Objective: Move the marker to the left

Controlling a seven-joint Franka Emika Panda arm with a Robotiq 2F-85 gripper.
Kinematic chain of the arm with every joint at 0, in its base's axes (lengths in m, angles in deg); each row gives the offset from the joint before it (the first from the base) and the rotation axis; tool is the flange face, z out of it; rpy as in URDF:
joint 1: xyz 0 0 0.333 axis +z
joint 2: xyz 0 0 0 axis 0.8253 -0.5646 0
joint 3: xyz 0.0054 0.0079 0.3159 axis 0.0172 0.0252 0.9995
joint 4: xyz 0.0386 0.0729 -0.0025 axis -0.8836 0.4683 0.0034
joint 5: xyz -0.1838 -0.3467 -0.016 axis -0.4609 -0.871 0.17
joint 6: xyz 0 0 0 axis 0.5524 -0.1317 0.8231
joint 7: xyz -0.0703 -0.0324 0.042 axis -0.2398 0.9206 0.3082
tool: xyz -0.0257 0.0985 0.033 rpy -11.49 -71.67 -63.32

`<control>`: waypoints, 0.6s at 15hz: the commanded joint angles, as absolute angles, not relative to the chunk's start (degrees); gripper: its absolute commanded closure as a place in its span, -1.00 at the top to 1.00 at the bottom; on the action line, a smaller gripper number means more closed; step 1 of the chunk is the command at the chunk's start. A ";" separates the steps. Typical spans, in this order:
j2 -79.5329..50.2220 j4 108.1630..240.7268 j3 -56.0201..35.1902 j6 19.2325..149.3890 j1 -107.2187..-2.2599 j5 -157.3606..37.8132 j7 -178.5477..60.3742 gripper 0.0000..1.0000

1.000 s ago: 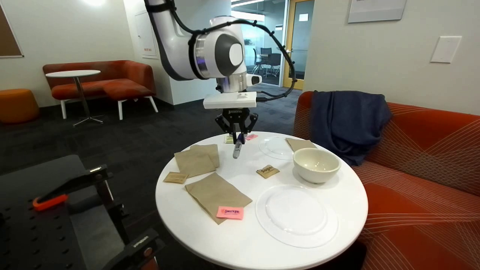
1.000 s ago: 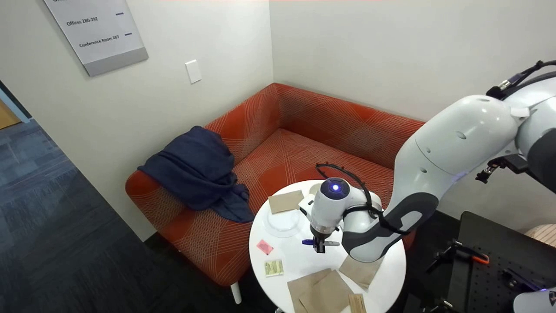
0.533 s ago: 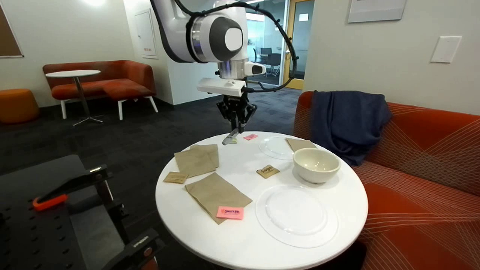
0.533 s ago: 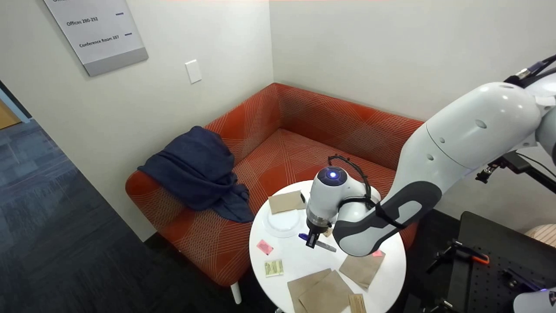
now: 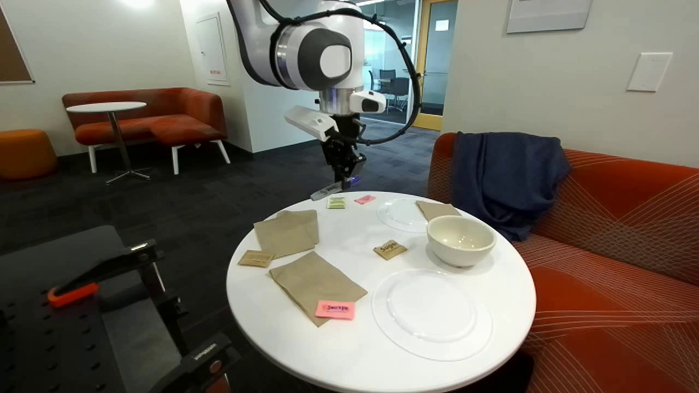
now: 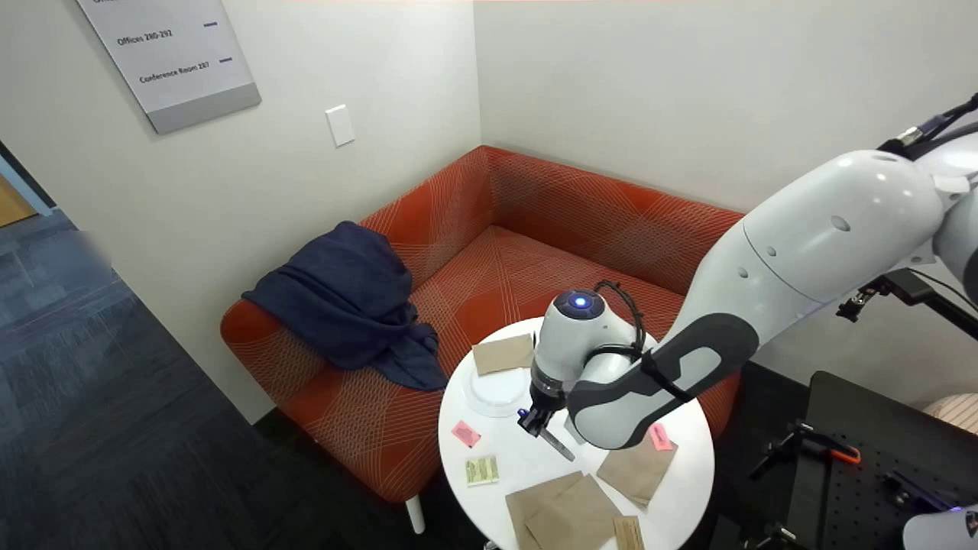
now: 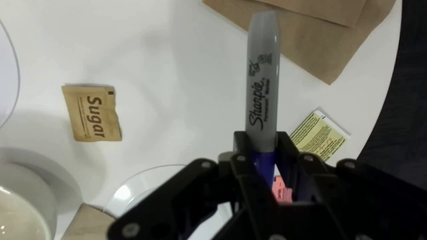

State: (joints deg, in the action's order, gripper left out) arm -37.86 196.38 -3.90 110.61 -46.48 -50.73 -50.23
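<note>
The marker (image 7: 262, 86) has a grey Sharpie body and a blue cap. My gripper (image 7: 262, 141) is shut on it where body and cap meet, and the grey end points away from the jaws in the wrist view. In one exterior view my gripper (image 5: 345, 183) (image 6: 533, 425) holds the marker (image 5: 326, 190) (image 6: 558, 445) in the air over the far part of the round white table (image 5: 349, 240). The grey end points to the left and slightly down in an exterior view. Part of the cap is hidden by the fingers.
A white bowl (image 5: 460, 243), a clear plate (image 5: 437, 314), a sugar packet (image 5: 390, 249) and brown napkins (image 5: 284, 234) lie on the table. A green packet (image 5: 336, 202) and a pink packet (image 5: 365, 199) lie near the gripper. A red couch (image 6: 535, 267) borders the table.
My gripper has risen and turned about its vertical axis, still holding the marker. The marker has swung round, its grey end now pointing more to the left in an exterior view.
</note>
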 commanded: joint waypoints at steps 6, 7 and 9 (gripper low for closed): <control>-46.65 188.23 -3.31 114.10 -45.83 -44.50 -44.32 -0.87; -47.67 187.54 -3.64 115.38 -45.53 -44.47 -43.90 -0.87; -49.29 186.34 -3.75 116.99 -45.38 -44.44 -43.97 -0.87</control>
